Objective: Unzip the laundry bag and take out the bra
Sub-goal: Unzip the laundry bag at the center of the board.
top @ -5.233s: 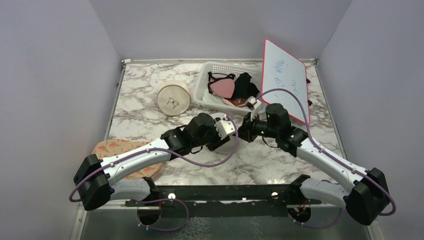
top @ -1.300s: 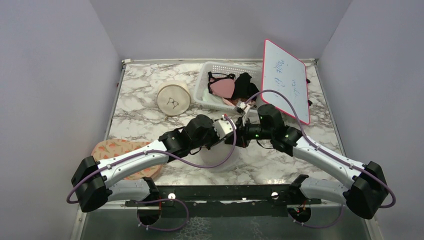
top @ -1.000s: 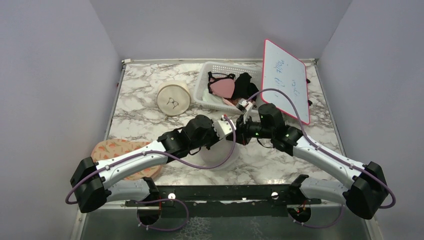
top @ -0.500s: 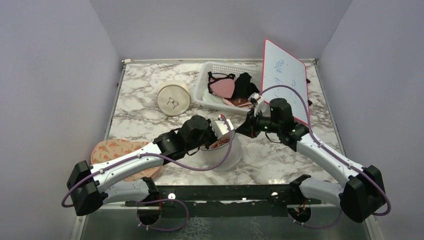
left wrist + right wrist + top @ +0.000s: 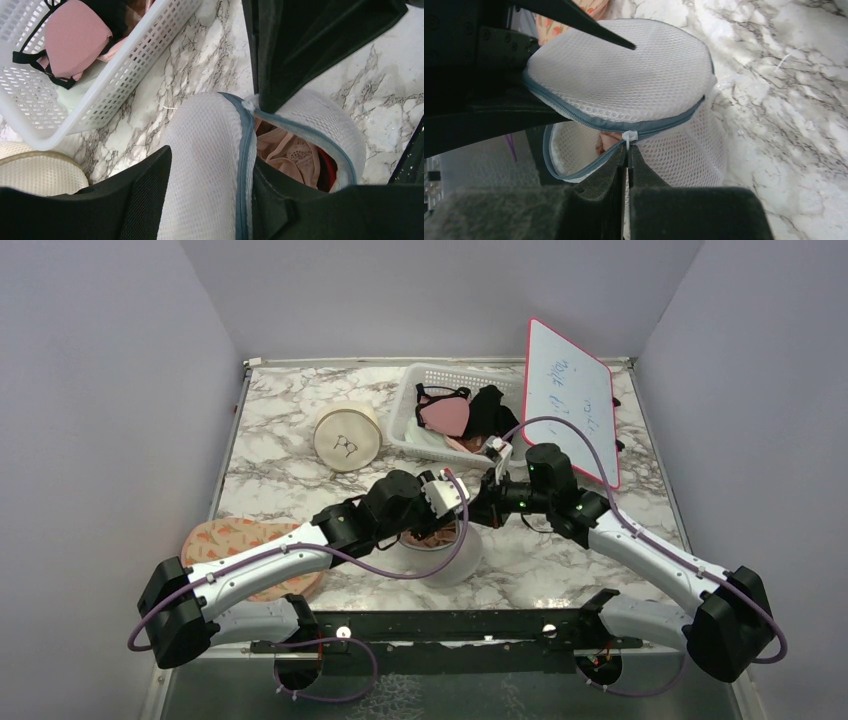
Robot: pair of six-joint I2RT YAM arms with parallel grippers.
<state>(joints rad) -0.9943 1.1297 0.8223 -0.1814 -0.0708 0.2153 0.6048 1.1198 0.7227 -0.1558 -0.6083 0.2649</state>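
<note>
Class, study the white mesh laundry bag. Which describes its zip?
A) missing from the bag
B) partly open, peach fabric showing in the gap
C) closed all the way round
B: on the laundry bag the grey-blue zip gapes under the raised top, peach fabric shows inside, and the right pincer is shut on the white zip pull.

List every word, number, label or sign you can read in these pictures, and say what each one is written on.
On the whiteboard: several lines of blue handwriting, too small and blurred to read.
On the cream round case: a black drawing on its round face, with no legible letters.
On the laundry bag: no text visible.
Nothing else shows readable text.
</note>
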